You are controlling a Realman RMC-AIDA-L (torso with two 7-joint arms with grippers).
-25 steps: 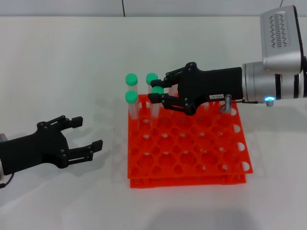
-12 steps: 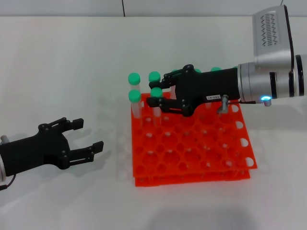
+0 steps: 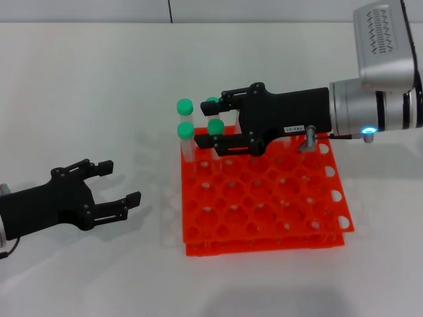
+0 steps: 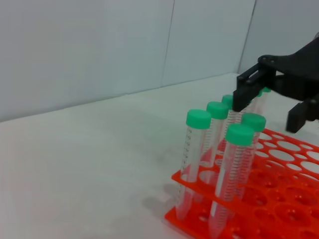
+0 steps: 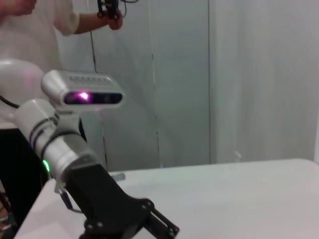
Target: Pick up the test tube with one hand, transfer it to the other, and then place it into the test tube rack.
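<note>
Though it looks light, the test tube (image 3: 215, 132) is slick, stiff plastic; grasp just under the green cap. It stands in the test tube rack (image 3: 264, 198) near its 11 o'clock corner, between the right gripper (image 3: 217, 124)'s spread, released fingers. Left gripper (image 3: 122, 188) waits unclenched, empty, at 9 o'clock.

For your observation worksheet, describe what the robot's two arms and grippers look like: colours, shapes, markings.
The right gripper is black with two jointed fingers and a small white printed label on its body. It joins a thick silver-white cylindrical wrist with dark bands, a glowing bluish light and a grey vented block above. The left gripper is black, two-fingered and unlabelled; in the right wrist view its arm is white-silver, black-banded, with a green light.
</note>
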